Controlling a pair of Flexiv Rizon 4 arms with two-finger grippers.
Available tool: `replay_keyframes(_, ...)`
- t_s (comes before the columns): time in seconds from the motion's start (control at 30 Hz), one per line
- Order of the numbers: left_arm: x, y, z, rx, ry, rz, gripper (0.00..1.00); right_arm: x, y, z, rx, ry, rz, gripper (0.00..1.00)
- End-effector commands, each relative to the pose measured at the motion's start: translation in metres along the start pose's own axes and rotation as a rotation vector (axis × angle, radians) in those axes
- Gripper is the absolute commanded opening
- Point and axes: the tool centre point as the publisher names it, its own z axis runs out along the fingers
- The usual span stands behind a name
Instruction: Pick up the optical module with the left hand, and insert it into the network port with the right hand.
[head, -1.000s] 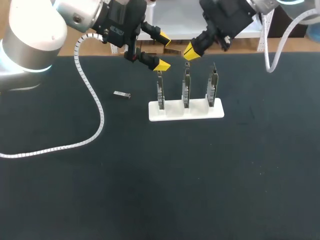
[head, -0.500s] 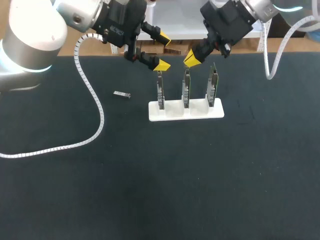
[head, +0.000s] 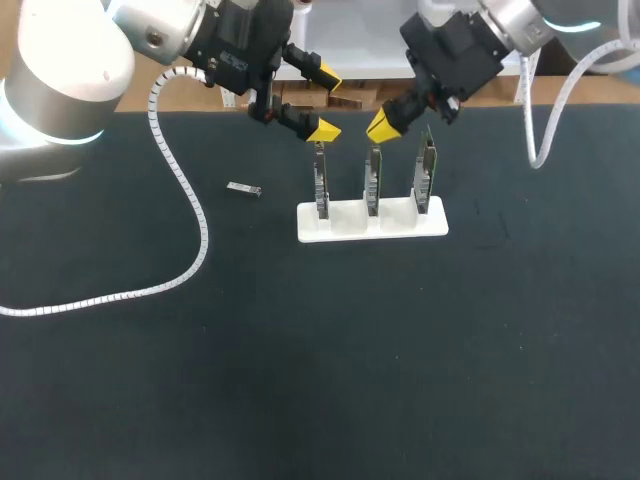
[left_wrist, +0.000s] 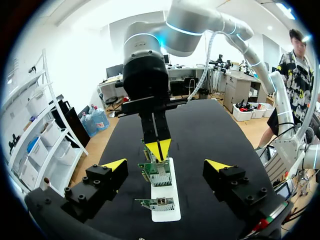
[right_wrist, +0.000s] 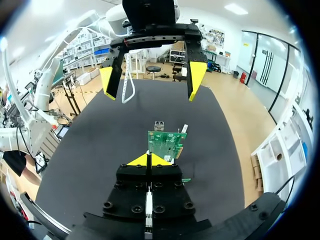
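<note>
A white rack (head: 395, 227) stands on the black table (head: 400, 350).

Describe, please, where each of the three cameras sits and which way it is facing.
Head view: fixed above and behind, looking down on the table; left gripper and right gripper show near the white stand.
Left wrist view: on that wrist, looking along its open fingers at the network cards and right gripper.
Right wrist view: on that wrist, looking past its shut tips at the left gripper.
Both wrist views share the network cards, from opposite sides.
</note>
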Motion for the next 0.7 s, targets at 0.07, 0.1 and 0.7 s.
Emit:
replay_keyframes(0.07,-0.0012,0.0019,-0.0001,0.005,0.007,-0.003,1.00,0.0041,-0.0026,0.0024,-0.004,-0.010,0.003,0.00)
replay_keyframes(0.1,-0.0012,0.0019,-0.0001,0.005,0.007,-0.003,1.00,0.0047,-0.0025,0.0025,-0.003,-0.012,0.003,0.00)
replay_keyframes(0.7,-0.0012,0.0019,-0.0001,0.005,0.007,-0.003,1.00,0.0115,-0.0007,0.0090,-0.017,-0.035,0.014,0.00)
